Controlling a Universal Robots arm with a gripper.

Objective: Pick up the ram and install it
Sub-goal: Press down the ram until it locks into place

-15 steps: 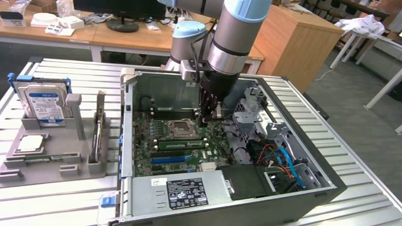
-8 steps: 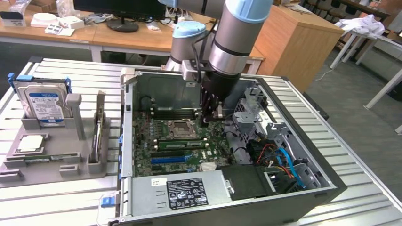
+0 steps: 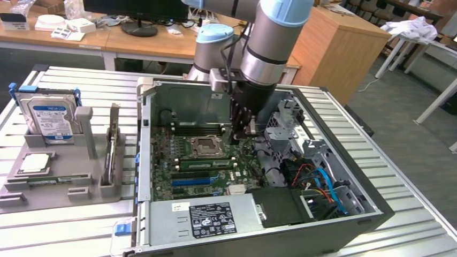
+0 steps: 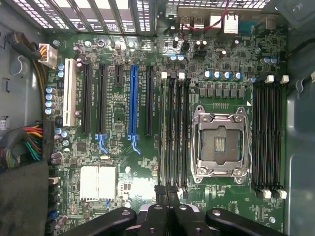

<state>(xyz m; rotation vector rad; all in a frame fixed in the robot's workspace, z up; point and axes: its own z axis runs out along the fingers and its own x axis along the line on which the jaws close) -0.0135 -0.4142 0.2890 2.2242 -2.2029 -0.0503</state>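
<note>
The arm is down inside the open grey computer case (image 3: 371,214), and the black gripper (image 3: 245,136) hangs just over the green motherboard (image 3: 160,176), its fingers drawn close together with no stick hanging from them. The ram (image 3: 205,164), a long thin green board, looks to be standing in the bank of black memory slots between the square silver processor socket (image 3: 203,144) and the blue expansion slot (image 3: 192,182). Its long axis runs across the exterior view, from the case's back wall toward the drive bays. The gripper sits above the end of that bank on the exterior view's right, not over the stick's middle, so the ram lies below it and stretches away toward the exterior view's left. The wrist view looks straight down. There the gripper (image 4: 167,199) lines up with the slot run, and the ram (image 4: 164,132) shows edge-on as a pale sliver beside the socket (image 4: 216,142). Whether it is fully seated cannot be told. The exterior view adds the height: a gap shows between gripper and board.
</note>
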